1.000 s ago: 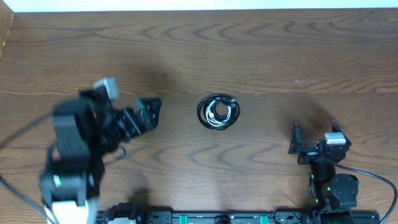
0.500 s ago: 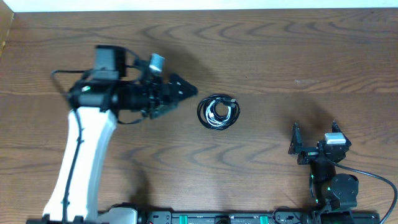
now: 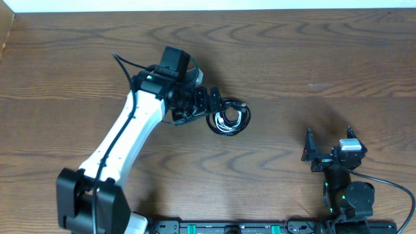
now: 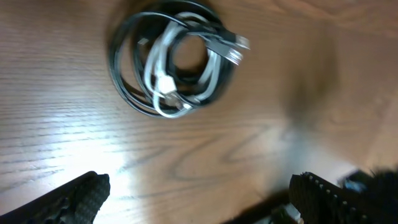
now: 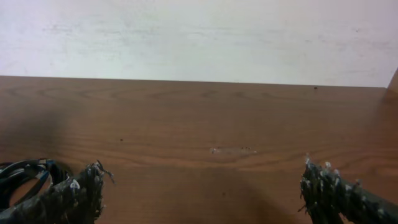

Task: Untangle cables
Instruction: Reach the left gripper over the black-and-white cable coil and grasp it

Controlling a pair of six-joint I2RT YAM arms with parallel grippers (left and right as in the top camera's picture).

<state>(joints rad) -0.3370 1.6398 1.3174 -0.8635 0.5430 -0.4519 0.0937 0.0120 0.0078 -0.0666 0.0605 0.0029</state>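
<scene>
The cables point(image 3: 229, 118) are lying in one small coiled bundle near the middle of the table point(image 3: 292, 58) in the overhead view, slightly right of centre. In the left wrist view the bundle point(image 4: 177, 59) is sitting in the upper left-centre of the frame. The black cord point(image 4: 121, 68) is looping round the outside. The white cord point(image 4: 155, 68) is winding inside and across it, with its white plug point(image 4: 166, 84) pointing toward the lower part of the loop. Two plug ends point(image 4: 235, 48) are sticking out at the bundle's upper right, blurred.

The left arm is reaching from the lower left of the overhead frame up to the centre, and the left gripper point(image 3: 213, 104) is hanging at the bundle's left edge. Its jaws are standing wide apart and holding nothing. In its wrist view the fingertips point(image 4: 81, 199) are showing at the bottom corners, with bare wood between them and the bundle, so they are not touching it.

The right gripper point(image 3: 328, 140) is sitting in the lower right of the overhead frame, well apart from the bundle, spread wide and gripping nothing. Its wrist view is showing both fingers point(image 5: 68, 199) at the bottom corners, the wood surface ahead and a white wall point(image 5: 199, 37) across the top.
</scene>
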